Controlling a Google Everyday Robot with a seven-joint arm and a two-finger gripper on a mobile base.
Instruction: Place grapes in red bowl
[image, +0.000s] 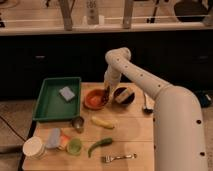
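The red bowl (93, 99) sits on the wooden table just right of the green tray. My gripper (106, 93) hangs at the end of the white arm, low over the bowl's right rim. A small dark clump that looks like the grapes (102, 98) lies right under the gripper tip, inside the bowl's right side. Whether the gripper holds it or it rests in the bowl cannot be told. A dark brown-black bowl (123, 95) stands just right of the red one.
A green tray (50, 107) at the left holds a blue-grey sponge (66, 93). In front lie a metal cup (78, 123), a yellow banana (102, 122), a green pepper (100, 146), a fork (119, 157), a white cup (34, 148) and a small green cup (74, 146). A ladle (146, 106) lies at the right.
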